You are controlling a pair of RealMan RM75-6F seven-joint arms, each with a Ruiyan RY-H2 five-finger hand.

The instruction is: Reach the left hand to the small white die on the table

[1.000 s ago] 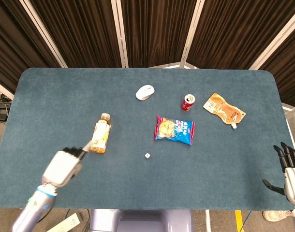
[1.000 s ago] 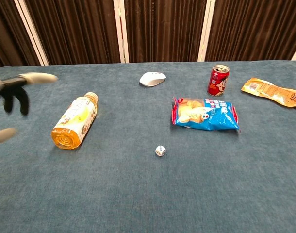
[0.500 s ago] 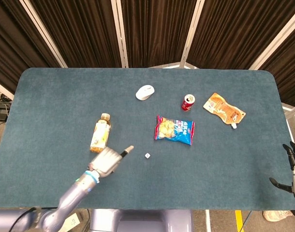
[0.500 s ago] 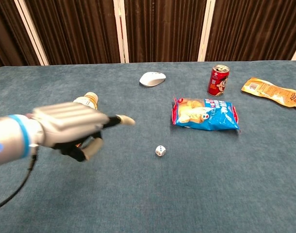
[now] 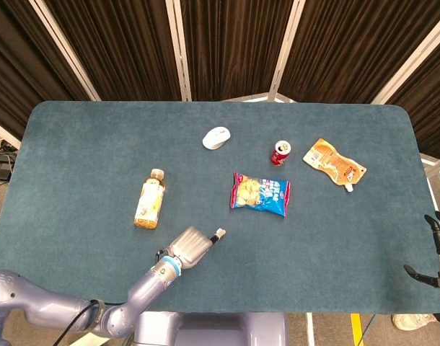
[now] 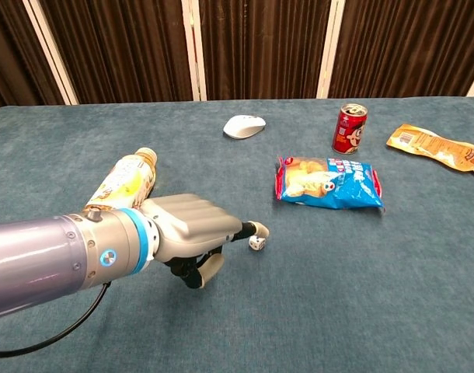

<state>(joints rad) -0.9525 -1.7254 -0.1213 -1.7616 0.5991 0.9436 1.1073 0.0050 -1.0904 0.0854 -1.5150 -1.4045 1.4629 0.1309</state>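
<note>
Down beside die (image 6: pixel 256 243): left robot hand (image 6: pixel 192 231), nothing held.

From the head view the die (image 5: pixel 220 232) is basically covered by the tip of the left hand (image 5: pixel 192 246), so I can't tell if they're touching. In the chest view a fingertip overlaps the top of the die (image 6: pixel 256 243), and the left arm runs off the left edge. The right hand (image 5: pixel 438 252) is cut by the head view's right edge, open and empty. The orange pouch (image 6: pixel 437 148) is clipped on the right.
</note>
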